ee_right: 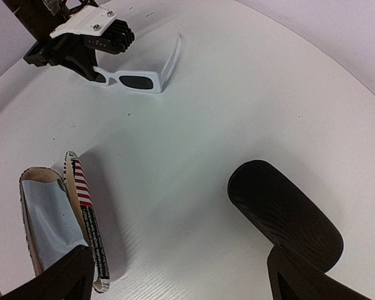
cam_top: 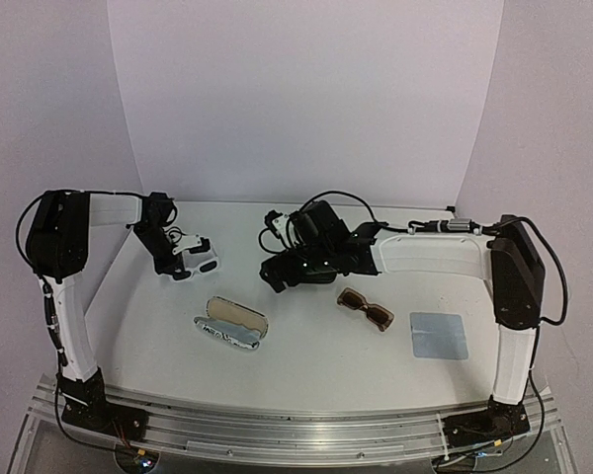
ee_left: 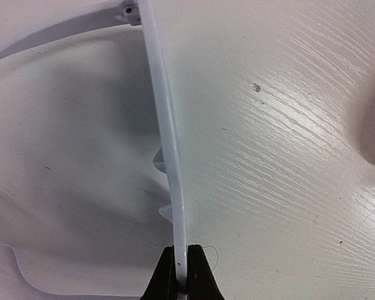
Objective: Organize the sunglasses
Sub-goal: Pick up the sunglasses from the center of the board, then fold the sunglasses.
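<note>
The white-framed sunglasses (cam_top: 203, 262) with dark lenses are at the back left, and my left gripper (cam_top: 181, 267) is shut on them. In the left wrist view the jaws (ee_left: 181, 278) pinch the thin white frame (ee_left: 169, 137) just above the table. The right wrist view shows this pair (ee_right: 137, 80) with one temple open. The brown sunglasses (cam_top: 365, 309) lie on the table right of centre, free. My right gripper (cam_top: 277, 274) is open at mid-table (ee_right: 181, 272), holding nothing, with the black case (ee_right: 281, 212) below its right finger.
The striped white case (cam_top: 232, 323) lies open left of centre, with a light-blue cloth inside (ee_right: 44, 212). A second light-blue cloth (cam_top: 439, 336) lies flat at the right. The table's white back wall (cam_top: 306, 118) rises behind.
</note>
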Action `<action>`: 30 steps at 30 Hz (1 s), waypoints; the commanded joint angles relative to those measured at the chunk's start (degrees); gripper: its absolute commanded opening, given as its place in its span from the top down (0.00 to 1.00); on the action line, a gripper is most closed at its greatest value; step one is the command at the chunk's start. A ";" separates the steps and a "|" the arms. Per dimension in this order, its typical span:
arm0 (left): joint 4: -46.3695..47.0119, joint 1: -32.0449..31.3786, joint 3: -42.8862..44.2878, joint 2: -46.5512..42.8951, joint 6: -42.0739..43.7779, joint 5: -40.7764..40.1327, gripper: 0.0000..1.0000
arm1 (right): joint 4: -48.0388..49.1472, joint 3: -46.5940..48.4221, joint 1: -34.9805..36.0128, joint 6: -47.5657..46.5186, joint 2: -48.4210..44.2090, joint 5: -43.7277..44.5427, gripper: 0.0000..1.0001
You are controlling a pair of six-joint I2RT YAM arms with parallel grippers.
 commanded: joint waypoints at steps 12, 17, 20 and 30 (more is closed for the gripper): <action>-6.65 -13.51 -5.37 -24.32 11.49 6.54 1.00 | 5.64 5.42 -3.16 11.54 -2.55 5.59 0.02; -9.09 -18.85 -2.76 -26.81 10.02 7.98 1.00 | 5.65 6.81 -3.33 10.82 -0.82 10.47 0.02; -9.67 -21.68 -1.83 -27.69 10.15 7.67 1.00 | 5.55 8.61 -3.19 9.25 0.09 8.80 0.04; -6.76 -24.61 3.43 -27.44 6.58 9.40 1.00 | 5.54 13.57 0.50 7.70 6.16 -5.97 0.05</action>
